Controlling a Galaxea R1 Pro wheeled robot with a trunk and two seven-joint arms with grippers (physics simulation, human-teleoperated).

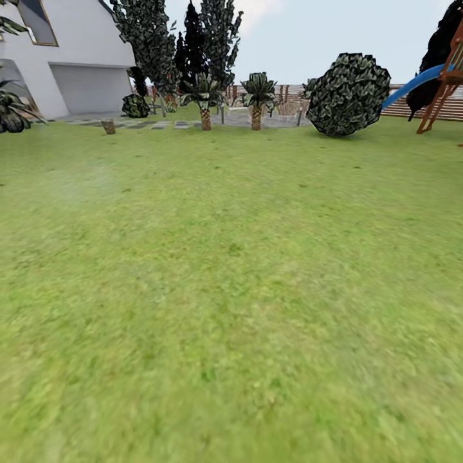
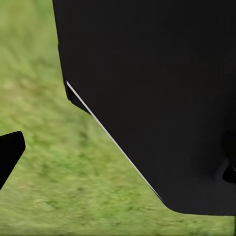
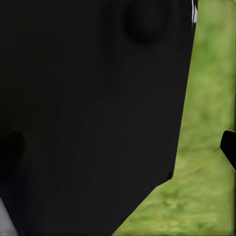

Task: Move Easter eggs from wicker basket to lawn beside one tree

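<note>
The lawn [image 1: 231, 289] spreads wide and green in front of me in the head view. The Easter eggs are out of view, and I cannot make out the wicker basket or a thick-trunked tree. In the left wrist view one dark fingertip [image 2: 9, 153] pokes in over the grass beside a large black body part [image 2: 157, 98]. In the right wrist view another dark fingertip [image 3: 229, 148] shows at the edge beside the same kind of black bulk [image 3: 88, 113]. Neither view shows how the jaws stand.
At the far edge of the lawn stand a white house [image 1: 71, 58], thin dark trees [image 1: 154, 38], two small palms [image 1: 205, 99], a round bush [image 1: 347, 95], a blue slide [image 1: 418, 80] and a slatted fence [image 1: 411, 106]. A small brown object [image 1: 108, 127] sits far off, too small to identify.
</note>
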